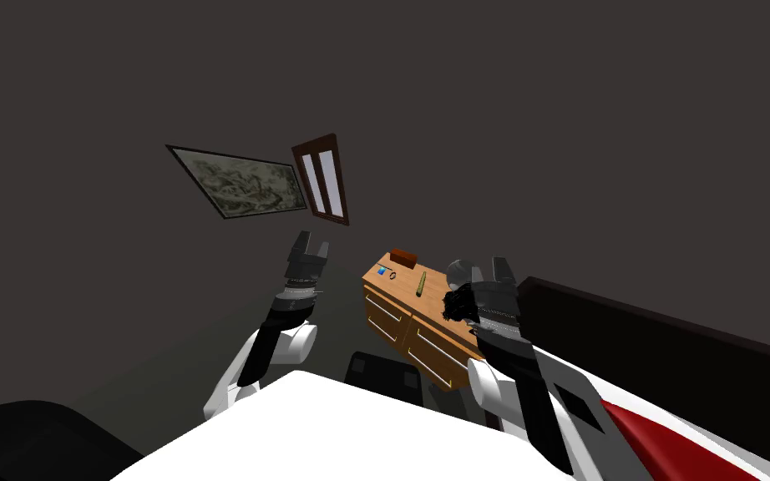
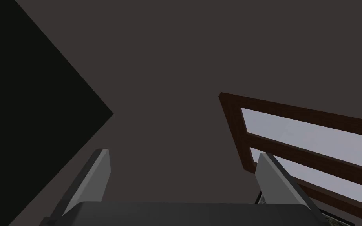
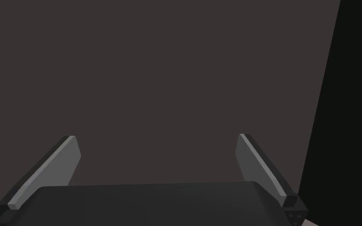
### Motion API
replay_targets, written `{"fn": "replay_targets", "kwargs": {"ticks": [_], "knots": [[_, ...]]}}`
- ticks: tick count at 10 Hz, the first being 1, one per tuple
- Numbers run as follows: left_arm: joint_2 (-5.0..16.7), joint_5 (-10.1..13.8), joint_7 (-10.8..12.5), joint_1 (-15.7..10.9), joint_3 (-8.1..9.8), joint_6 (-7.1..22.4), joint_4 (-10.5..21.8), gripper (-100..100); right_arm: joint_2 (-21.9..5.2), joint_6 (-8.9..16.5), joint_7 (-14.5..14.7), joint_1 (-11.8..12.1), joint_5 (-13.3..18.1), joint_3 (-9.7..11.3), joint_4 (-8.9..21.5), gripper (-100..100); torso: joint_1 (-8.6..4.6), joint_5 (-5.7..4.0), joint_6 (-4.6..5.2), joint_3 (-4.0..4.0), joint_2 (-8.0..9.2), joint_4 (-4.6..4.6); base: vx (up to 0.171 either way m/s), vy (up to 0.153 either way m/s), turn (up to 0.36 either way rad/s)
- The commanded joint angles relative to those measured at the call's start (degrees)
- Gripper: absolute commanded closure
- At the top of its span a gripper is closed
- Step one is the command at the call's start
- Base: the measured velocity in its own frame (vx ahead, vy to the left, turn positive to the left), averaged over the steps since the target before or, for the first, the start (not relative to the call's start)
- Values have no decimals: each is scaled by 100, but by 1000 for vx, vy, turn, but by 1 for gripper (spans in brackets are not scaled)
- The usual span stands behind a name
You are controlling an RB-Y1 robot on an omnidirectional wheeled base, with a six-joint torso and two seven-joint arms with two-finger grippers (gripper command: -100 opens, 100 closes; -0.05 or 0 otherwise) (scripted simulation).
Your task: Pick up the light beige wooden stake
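Observation:
A thin pale stake [image 1: 421, 284] lies on top of a wooden dresser [image 1: 408, 321] ahead of me, slightly right of centre in the head view. My right gripper [image 1: 490, 269] is raised beside the dresser's right end, open and empty; its wrist view has the fingers [image 3: 64, 157] spread wide before a dark wall. My left gripper [image 1: 311, 245] hangs up to the left of the dresser, also open with nothing between its fingers [image 2: 97, 172].
On the dresser top also sit a brown box [image 1: 403, 256], a small blue item [image 1: 382, 270], a small ring [image 1: 393, 274] and a grey round object [image 1: 460, 269]. A bed with a dark headboard [image 1: 667, 334] runs along the right. A dark part of my own body shows before the dresser.

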Motion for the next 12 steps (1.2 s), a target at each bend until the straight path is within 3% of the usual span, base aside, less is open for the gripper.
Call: {"fn": "replay_targets", "kwargs": {"ticks": [1, 5, 6, 8, 9, 11, 12], "knots": [[0, 0, 0, 0, 0, 0, 0, 0, -216, 45, 10, -81, -28, 52, 17, -100, 0, 0, 0, 0, 0, 0, -9, 20, 45], [0, 0, 0, -1, -1, 0, 0, 0, -921, 347, 99, -527, -198, 313, 190, -100, 16, 4, -2, 7, 12, 3, -35, 38, 98], [0, 0, 0, -1, -1, 0, 0, 0, -1013, 347, 99, -527, -198, 313, 190, -100, 15, 4, -2, 8, 14, 3, -35, 31, 30], [0, 0, 0, -1, -1, 0, 0, 0, -1390, 608, 193, -853, -344, 481, 371, -100, 13, 3, -2, 7, 13, 3, -38, 42, 150], [0, 0, 0, -1, -1, 0, 0, 0, -1472, 608, 193, -853, -344, 481, 371, -100, 18, 4, -3, 8, 13, 3, -30, 29, 50], [0, 0, 0, -1, 0, 0, 0, 0, -1834, 951, 328, -1200, -530, 647, 639, -100, 12, 3, -1, 5, 9, 2, -31, 38, 160], [0, 0, 0, -1, -1, 0, 0, 0, -1916, 951, 328, -1227, -530, 647, 639, -100, 13, 3, -3, 6, 11, 2, -30, 26, 86]]}}
